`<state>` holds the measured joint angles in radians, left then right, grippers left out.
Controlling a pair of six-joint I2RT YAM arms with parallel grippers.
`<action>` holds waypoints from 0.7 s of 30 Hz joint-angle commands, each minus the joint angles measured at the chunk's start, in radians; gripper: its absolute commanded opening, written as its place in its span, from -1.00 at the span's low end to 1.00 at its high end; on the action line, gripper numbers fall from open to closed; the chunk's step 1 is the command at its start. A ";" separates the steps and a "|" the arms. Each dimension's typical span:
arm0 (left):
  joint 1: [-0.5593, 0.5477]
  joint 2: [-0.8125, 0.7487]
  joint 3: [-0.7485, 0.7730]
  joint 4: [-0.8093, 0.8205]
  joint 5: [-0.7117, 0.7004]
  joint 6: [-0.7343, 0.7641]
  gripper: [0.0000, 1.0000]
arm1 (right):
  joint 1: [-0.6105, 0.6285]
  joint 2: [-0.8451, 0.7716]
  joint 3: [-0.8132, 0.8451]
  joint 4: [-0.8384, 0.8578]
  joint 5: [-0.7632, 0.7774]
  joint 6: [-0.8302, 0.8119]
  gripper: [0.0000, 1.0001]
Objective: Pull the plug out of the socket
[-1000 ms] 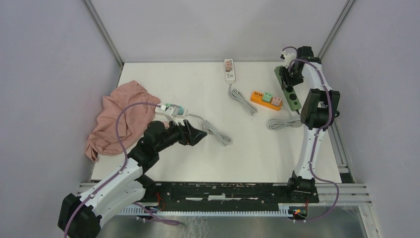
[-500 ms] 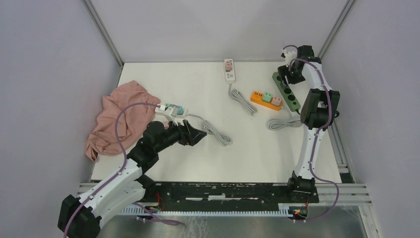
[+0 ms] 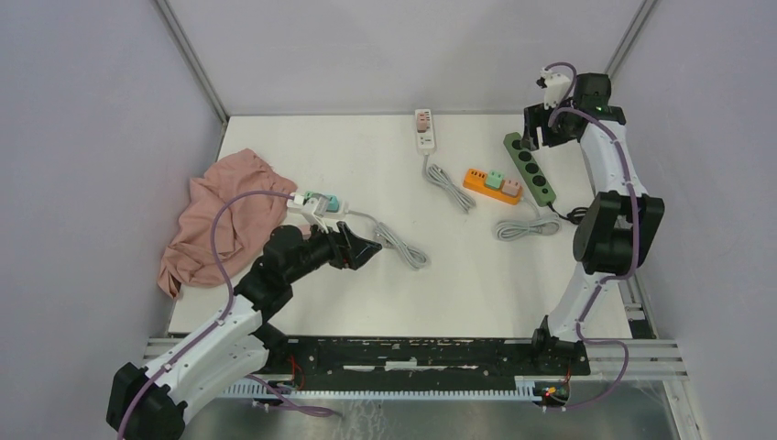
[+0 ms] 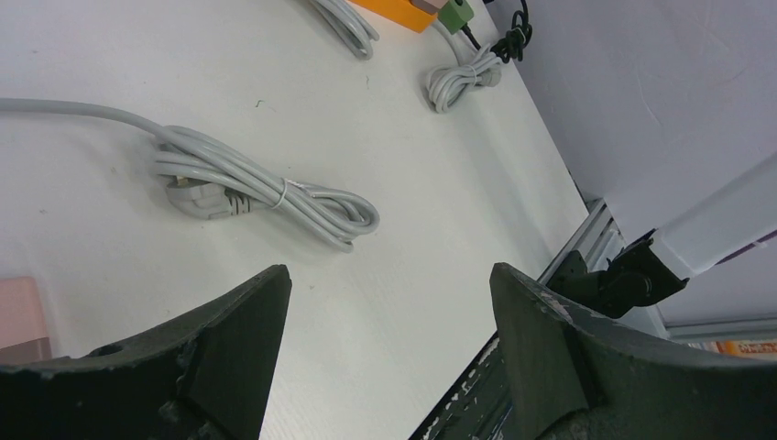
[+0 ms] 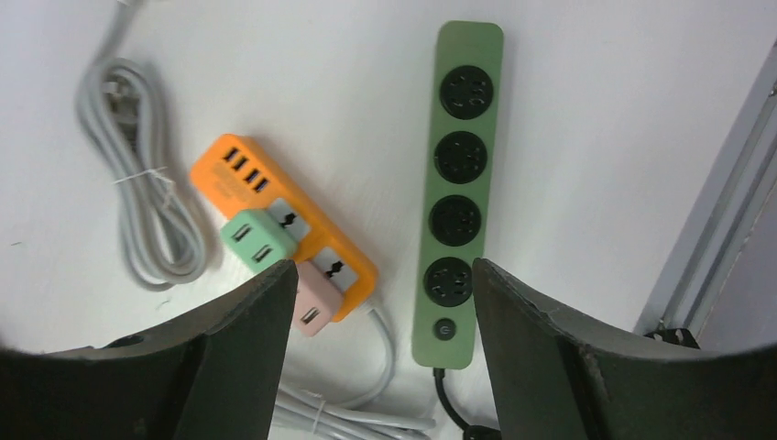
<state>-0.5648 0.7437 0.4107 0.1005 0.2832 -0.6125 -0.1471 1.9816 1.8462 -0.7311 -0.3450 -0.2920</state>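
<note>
The left arm [image 3: 216, 332] and the right arm [image 3: 607, 158] are each built of smooth white link shells joined by bulky black joint housings [image 3: 616, 234], and a black base [image 3: 555, 341] is fitted to each at the near edge. A mauve cable [image 3: 216, 240] is looped loosely along each arm. The left gripper [image 4: 389, 270] and the right gripper [image 5: 383, 266] are fitted with matte black, wedge-shaped fingers [image 4: 229, 353], faintly scuffed.

A white table [image 3: 458, 284] is seen carrying several things. A pink cloth [image 3: 220, 220] is spread at 9 o'clock, with a small white socket block [image 3: 316, 203] just beside it; a grey cord [image 3: 400, 246] is coiled near the centre. A white power strip [image 3: 424, 128] is laid at 12 o'clock. An orange strip [image 3: 486, 181] and a green strip [image 3: 530, 167] are set side by side at 2 o'clock.
</note>
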 commanded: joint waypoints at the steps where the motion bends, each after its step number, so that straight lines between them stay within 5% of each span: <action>1: 0.003 0.005 -0.004 0.044 -0.029 -0.050 0.74 | -0.003 -0.148 -0.113 0.089 -0.133 0.048 0.53; 13: 0.003 0.091 0.004 0.094 -0.187 -0.204 0.73 | -0.004 -0.484 -0.320 0.050 -0.394 0.092 0.54; 21: 0.002 0.251 0.118 -0.074 -0.461 -0.394 0.70 | -0.003 -0.715 -0.495 0.050 -0.566 0.140 0.54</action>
<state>-0.5652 0.9306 0.4267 0.0975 0.0120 -0.8600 -0.1478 1.3598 1.4277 -0.7002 -0.7769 -0.1970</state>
